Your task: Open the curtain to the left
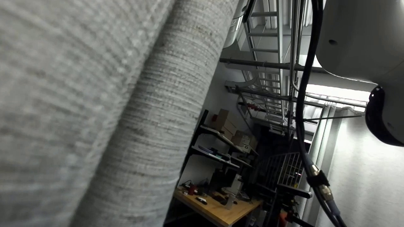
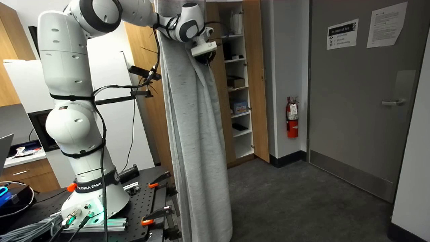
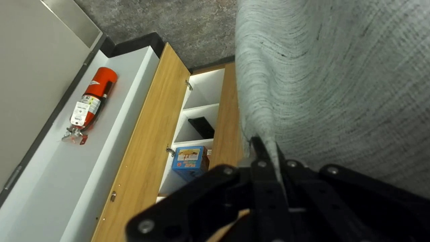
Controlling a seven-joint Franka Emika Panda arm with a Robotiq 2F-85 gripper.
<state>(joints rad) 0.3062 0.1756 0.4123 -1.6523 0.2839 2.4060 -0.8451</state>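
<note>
The grey pleated curtain (image 2: 198,134) hangs in a narrow gathered strip beside the robot's table in an exterior view. In an exterior view it fills the left side (image 1: 104,94), close to the camera. My gripper (image 2: 207,59) is at the upper right edge of the curtain, pointing down. In the wrist view my gripper's fingers (image 3: 269,149) are shut on a thin fold at the edge of the curtain (image 3: 329,74). The fold runs down between the two fingers, and the cloth spreads out to the right above them. The gripper is hidden in an exterior view.
A wooden cabinet with an open door (image 2: 257,80) stands behind the curtain. A fire extinguisher (image 2: 292,117) hangs on the wall beside a grey door (image 2: 352,101). Clamps (image 2: 158,215) sit on the black table's edge. A camera (image 2: 144,72) on a bracket sticks out near the arm.
</note>
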